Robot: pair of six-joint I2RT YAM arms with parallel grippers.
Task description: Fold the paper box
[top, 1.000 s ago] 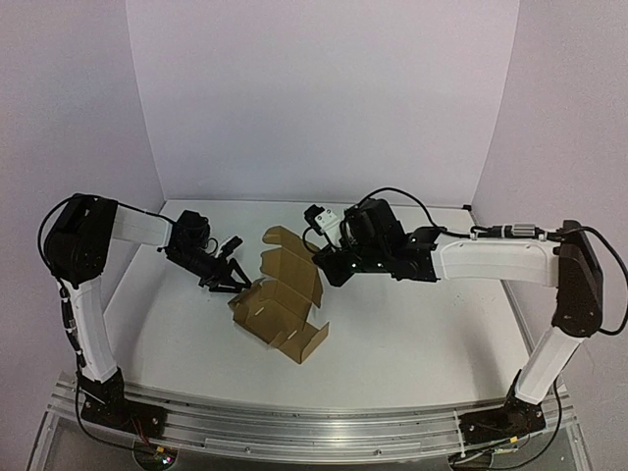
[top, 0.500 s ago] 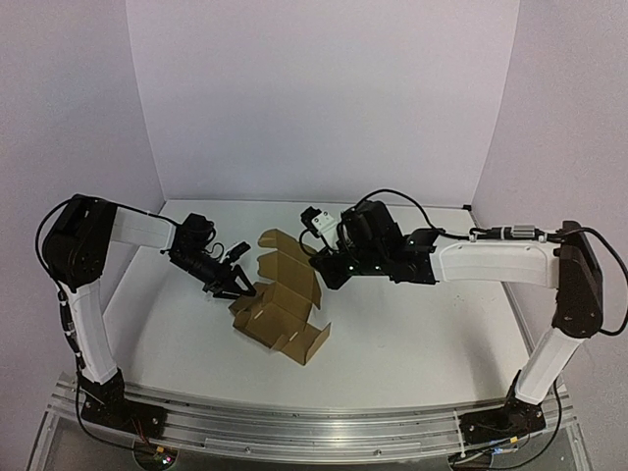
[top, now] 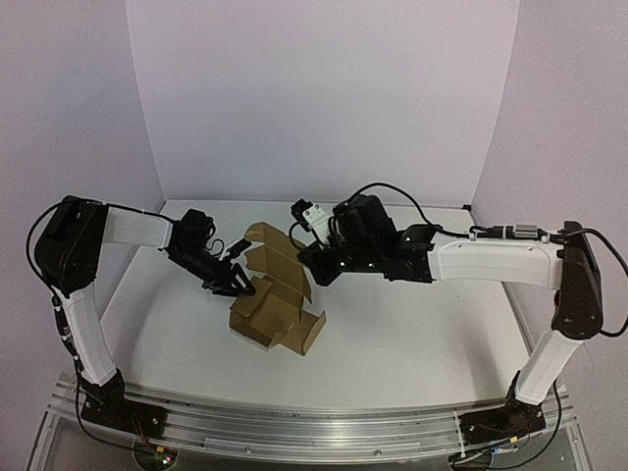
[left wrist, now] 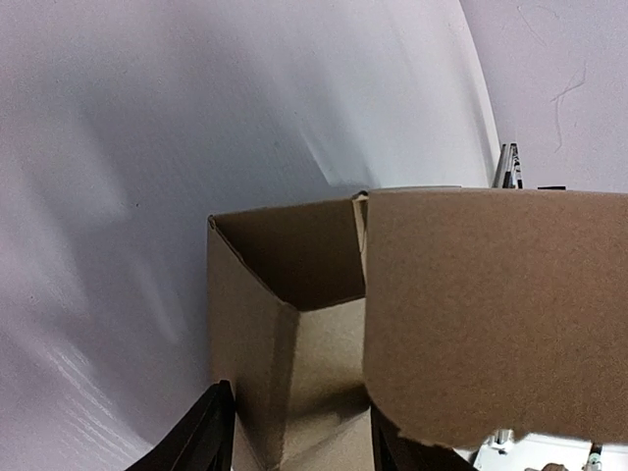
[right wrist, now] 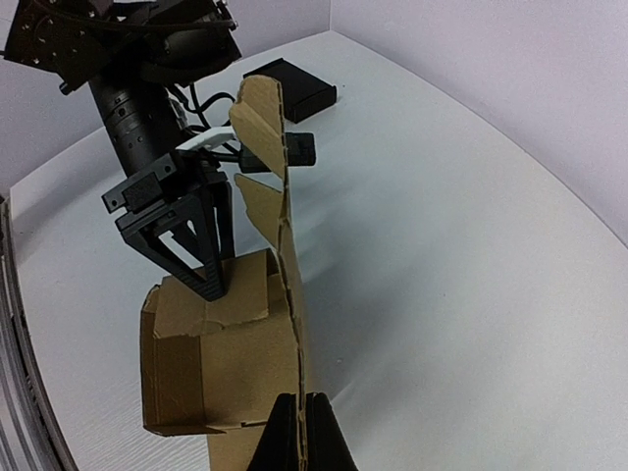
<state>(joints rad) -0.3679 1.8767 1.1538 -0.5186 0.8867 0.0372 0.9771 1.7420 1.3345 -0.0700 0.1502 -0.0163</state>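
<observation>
Plenty of open white table (top: pixel 432 324) to the right of the right gripper (top: pixel 307 263), running out to the side wall (top: pixel 559 118). Left of the left gripper (top: pixel 238 286) the strip of tabletop is narrower before the table's left edge.

Between the two grippers sits the paper box (top: pixel 273 306), half-formed brown cardboard resting on the table, a little nearer the arms' bases than either wrist. Its tall flap (right wrist: pixel 265 147) stands upright, and the right gripper has its tips pressed together on that flap's top edge (the wrist view shows the cardboard running straight down into them).

The left gripper is on the opposite side of the flap, its fingers (right wrist: pixel 201 265) spread and their tips down at the box's top panel. In its own wrist view one corner of the box wall lies between them, but I cannot tell whether they press on it.

Beyond the left gripper, well apart from the box, a small black object (right wrist: pixel 294 90) lies flat on the table.
</observation>
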